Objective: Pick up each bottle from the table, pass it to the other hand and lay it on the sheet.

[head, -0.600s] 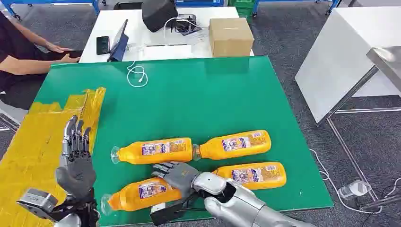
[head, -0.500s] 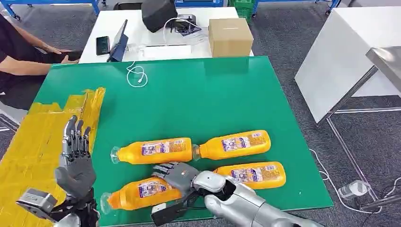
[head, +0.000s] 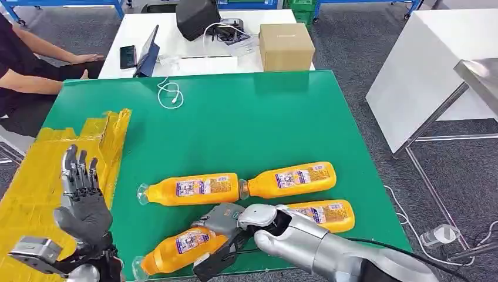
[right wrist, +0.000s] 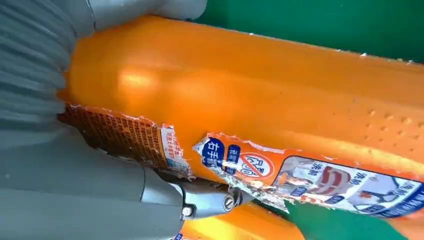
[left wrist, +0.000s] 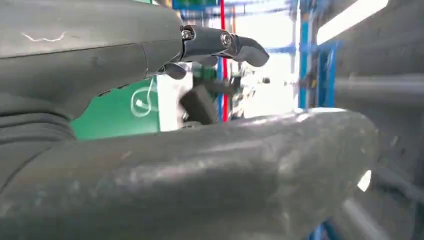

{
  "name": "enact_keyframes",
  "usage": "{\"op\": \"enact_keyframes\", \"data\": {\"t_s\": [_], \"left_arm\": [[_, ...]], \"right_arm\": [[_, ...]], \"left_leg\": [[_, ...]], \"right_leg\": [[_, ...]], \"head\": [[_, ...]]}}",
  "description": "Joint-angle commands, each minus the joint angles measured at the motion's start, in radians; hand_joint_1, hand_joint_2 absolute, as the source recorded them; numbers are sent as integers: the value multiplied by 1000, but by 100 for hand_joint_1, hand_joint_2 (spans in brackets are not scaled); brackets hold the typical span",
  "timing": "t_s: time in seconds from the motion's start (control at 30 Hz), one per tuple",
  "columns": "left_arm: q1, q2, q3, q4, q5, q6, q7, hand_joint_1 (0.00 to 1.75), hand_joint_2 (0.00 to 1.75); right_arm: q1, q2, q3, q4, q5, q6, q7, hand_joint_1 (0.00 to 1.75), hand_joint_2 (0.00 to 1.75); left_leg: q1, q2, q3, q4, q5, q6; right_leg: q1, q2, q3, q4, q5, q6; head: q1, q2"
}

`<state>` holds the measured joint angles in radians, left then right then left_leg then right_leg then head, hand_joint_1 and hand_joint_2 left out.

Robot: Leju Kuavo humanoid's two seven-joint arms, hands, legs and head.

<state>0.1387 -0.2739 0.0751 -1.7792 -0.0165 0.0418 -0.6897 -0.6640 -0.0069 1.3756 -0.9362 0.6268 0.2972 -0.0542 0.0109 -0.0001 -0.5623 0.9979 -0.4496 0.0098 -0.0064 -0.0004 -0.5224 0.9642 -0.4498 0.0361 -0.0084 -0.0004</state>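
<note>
The green table (head: 246,123) carries four orange bottles, and the yellow sheet (head: 35,176) at its left edge bears none of them, so the task is judged to be at its first pick. Three bottles lie as they did half a second ago: one at centre (head: 191,188), one just to its right (head: 290,178), one near the right arm (head: 329,212). The nearest bottle (head: 176,249) is now tilted, its cap end swung toward the table's near edge, where before it lay almost level. The right hand (head: 223,226), earlier resting over that bottle, is now closed around its base end; in the right wrist view the bottle (right wrist: 260,115) is seen pressed against the palm with a finger beneath it. A grasp is thus judged made and a lift beginning. The left hand (head: 82,202) is raised over the sheet's edge, shifted slightly leftward, fingers spread and holding nothing, ready to receive.
</note>
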Motion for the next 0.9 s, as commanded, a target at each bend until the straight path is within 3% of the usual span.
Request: {"op": "enact_keyframes", "data": {"t_s": [0.03,0.13,0.2,0.4,0.43,0.57,0.73,0.9], "left_arm": [[-12,-38,185,-74,129,173,-4,0,0],[-10,-35,193,-74,138,169,-3,0,0],[-5,-43,205,-75,157,185,-4,0,0],[30,-35,197,-69,258,96,70,0,0],[31,-22,178,-53,288,55,132,0,175],[27,-16,162,-29,317,9,143,0,175],[64,51,36,47,460,-301,315,0,175],[104,63,-45,39,471,-408,328,0,175]], "right_arm": [[149,34,-98,181,-156,-185,47,175,175],[153,35,-98,175,-156,-187,47,175,175],[221,30,-212,98,-234,-257,7,175,175],[528,-19,-502,-457,-305,-380,-144,175,175],[574,-10,-543,-524,-296,-391,-172,175,175],[601,-8,-567,-570,-290,-379,-184,175,175],[640,35,-632,-587,-326,-327,-270,175,175],[619,57,-646,-541,-325,-310,-281,175,175]], "left_leg": [[1,0,5,-2,0,0],[1,0,8,-4,1,-1],[1,0,9,-3,1,-2],[2,-4,12,-3,-3,-4],[2,-2,11,-2,-4,-4],[1,-5,3,0,-4,-3],[0,-7,0,-2,-2,-2],[0,-3,-2,-2,-2,-2]], "right_leg": [[1,-1,5,-3,0,-1],[2,-1,6,-4,1,-2],[2,-1,1,-3,1,-2],[4,-5,2,-3,-5,-2],[4,-3,1,-1,-6,-2],[2,-5,6,1,-7,0],[1,-6,2,-1,-6,0],[0,-1,-2,-1,-4,0]], "head": [[0,0],[1,0],[0,0],[1,0],[1,0],[0,0],[0,0],[0,0]]}}
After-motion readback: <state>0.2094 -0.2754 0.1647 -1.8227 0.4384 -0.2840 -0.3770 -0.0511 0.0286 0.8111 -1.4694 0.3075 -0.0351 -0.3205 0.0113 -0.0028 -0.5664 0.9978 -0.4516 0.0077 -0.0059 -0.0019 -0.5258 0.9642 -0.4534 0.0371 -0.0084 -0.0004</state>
